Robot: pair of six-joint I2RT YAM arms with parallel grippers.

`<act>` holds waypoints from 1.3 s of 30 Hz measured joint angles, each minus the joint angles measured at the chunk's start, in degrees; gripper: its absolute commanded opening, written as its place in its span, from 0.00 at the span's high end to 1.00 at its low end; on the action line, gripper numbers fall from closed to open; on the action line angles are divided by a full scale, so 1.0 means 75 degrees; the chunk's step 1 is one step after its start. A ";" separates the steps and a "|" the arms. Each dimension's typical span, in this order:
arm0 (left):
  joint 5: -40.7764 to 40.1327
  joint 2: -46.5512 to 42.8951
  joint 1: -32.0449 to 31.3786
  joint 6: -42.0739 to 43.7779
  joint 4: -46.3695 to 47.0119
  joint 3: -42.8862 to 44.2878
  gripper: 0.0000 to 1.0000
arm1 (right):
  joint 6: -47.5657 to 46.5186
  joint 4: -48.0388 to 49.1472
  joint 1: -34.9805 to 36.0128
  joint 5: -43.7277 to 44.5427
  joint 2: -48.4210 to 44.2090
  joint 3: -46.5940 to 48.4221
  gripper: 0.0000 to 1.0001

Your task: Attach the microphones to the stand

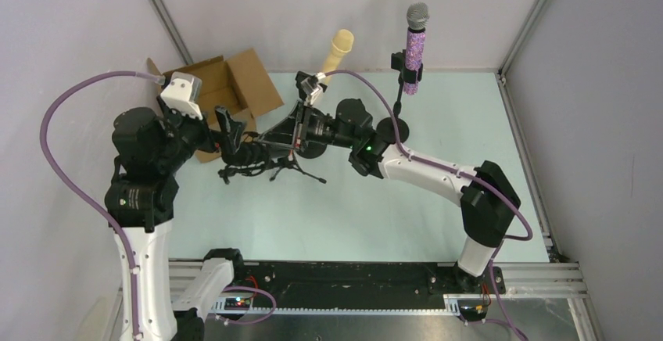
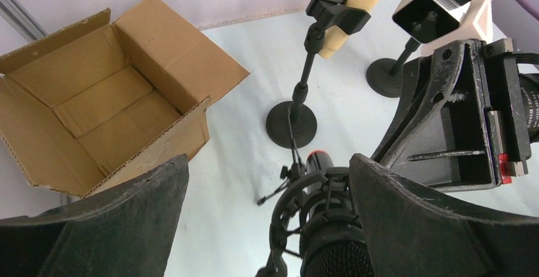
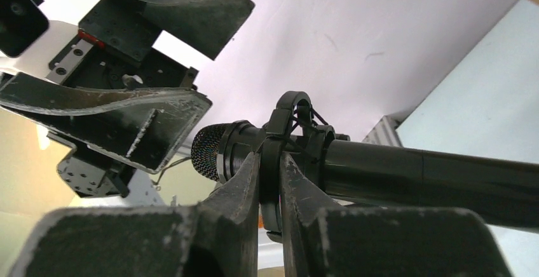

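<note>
The black microphone (image 2: pixel 334 239) with an orange end lies inside the ring cradle (image 2: pixel 293 204) of a small tripod stand (image 1: pixel 291 169). My left gripper (image 2: pixel 268 162) is open, its fingers wide on either side of the microphone and not touching it. My right gripper (image 3: pixel 270 162) is shut on the cradle's ring (image 3: pixel 272 131), just behind the mesh head (image 3: pixel 206 152). The cream microphone (image 1: pixel 338 50) sits clipped in a desk stand (image 2: pixel 291 124). The purple glitter microphone (image 1: pixel 415 48) stands upright in another stand (image 1: pixel 399 128) at the back right.
An open cardboard box (image 1: pixel 227 83) sits at the back left, close to my left arm. Both grippers crowd together around the tripod in the air, near the box. The walls of the enclosure and a metal rail (image 1: pixel 375 286) bound the table.
</note>
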 measured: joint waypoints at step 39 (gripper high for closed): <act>-0.0131 -0.0289 0.0000 0.0003 0.0020 0.0350 0.00 | 0.0589 -0.0463 -0.2192 -0.0242 -0.3535 -0.3077 0.96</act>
